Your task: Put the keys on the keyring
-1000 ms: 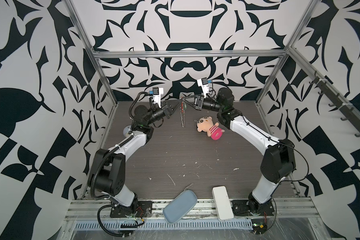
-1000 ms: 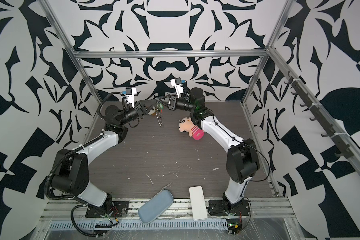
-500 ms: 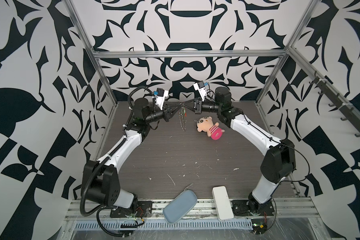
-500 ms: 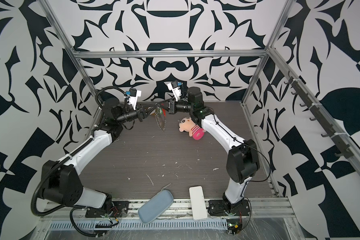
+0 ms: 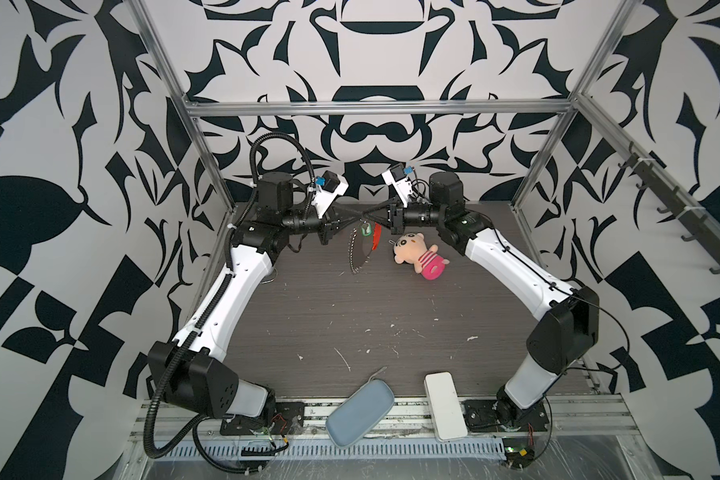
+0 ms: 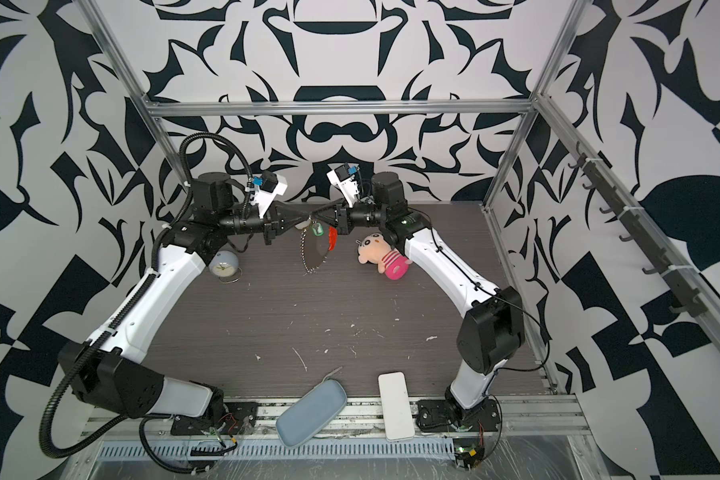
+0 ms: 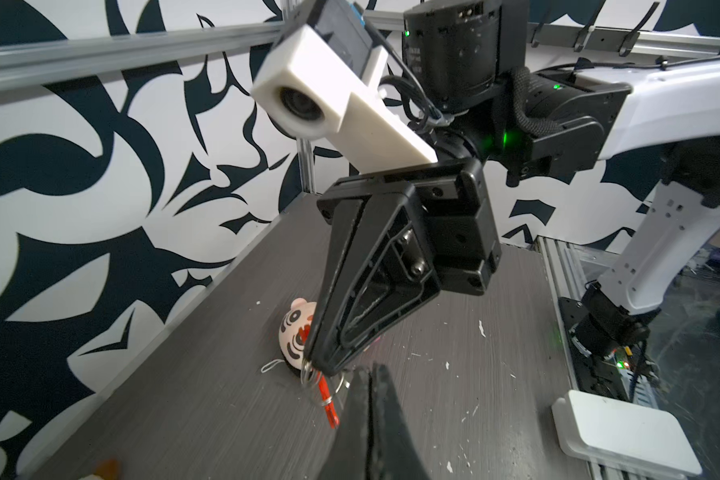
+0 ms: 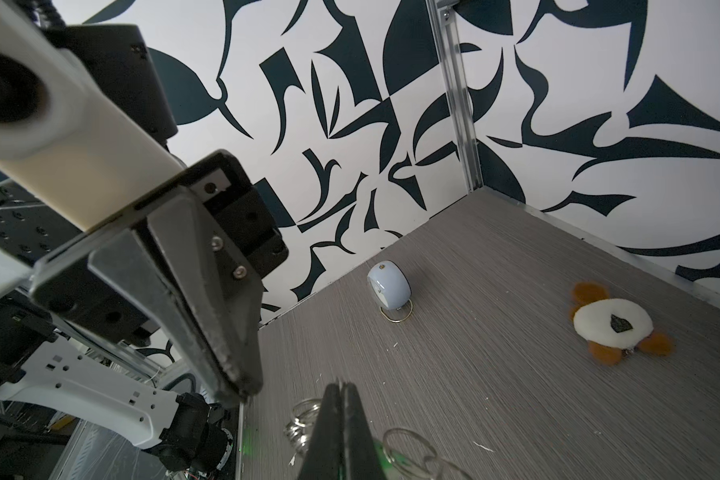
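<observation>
The keyring hangs in the air at the back of the table, with a red curved segment (image 5: 377, 235) and a chain of silver rings (image 5: 352, 254) drooping below. The green key (image 5: 366, 230) hangs at its top, beside the red segment (image 6: 332, 239). My right gripper (image 5: 365, 215) is shut on the keyring's top, and in the left wrist view rings and the red piece (image 7: 329, 405) dangle from its tip. My left gripper (image 5: 356, 217) is shut, tip to tip with the right gripper. A silver ring (image 7: 344, 381) lies against its side, with nothing seen pinched between its fingers.
A pink-striped plush doll (image 5: 418, 254) lies just right of the hanging keyring. A small pale blue clock (image 6: 224, 268) stands under my left arm, and an orange and white plush (image 8: 612, 324) lies near the back wall. A blue-grey case (image 5: 360, 413) and a white box (image 5: 444, 409) sit at the front edge.
My left arm lifted its elbow and levelled its gripper, which now points straight at the right gripper. The keyring has turned, so its loop shows wider. The right arm barely moved.
</observation>
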Motion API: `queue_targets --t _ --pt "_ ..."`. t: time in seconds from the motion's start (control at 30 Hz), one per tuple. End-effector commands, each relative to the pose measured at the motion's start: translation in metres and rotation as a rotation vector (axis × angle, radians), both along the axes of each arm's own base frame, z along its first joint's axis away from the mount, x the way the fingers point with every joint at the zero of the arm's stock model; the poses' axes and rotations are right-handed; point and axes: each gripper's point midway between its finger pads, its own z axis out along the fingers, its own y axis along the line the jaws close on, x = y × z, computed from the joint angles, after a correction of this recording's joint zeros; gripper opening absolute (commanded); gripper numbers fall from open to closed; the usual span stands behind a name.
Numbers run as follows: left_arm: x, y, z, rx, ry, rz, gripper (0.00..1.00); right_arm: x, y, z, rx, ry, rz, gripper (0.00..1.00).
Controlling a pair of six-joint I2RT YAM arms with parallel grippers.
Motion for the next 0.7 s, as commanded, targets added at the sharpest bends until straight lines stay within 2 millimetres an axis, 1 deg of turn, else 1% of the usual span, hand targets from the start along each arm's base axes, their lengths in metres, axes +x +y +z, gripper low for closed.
queue_targets --t 0.0,0.13,0.23,0.37,0.67 --pt "-0.007 -0.001 -0.007 0.007 0.038 -0.05 0.05 -0.015 -0.005 0.041 0.055 -0.124 0.011 0.0" --pt "0.0 0.008 -0.008 -0.026 0.097 -0.044 0.05 -0.018 -0.004 0.042 0.065 -0.129 0.023 0.0" --pt "0.008 0.016 0.0 -0.077 0.139 -0.044 0.04 -0.019 -0.002 0.041 0.072 -0.126 0.035 0.0" --pt "0.005 0.015 0.003 -0.094 0.139 -0.066 0.04 -0.02 0.002 0.04 0.075 -0.123 0.047 0.0" --pt "0.001 0.012 0.001 -0.123 0.188 -0.126 0.06 -0.024 0.007 0.05 0.104 -0.127 0.07 0.0"
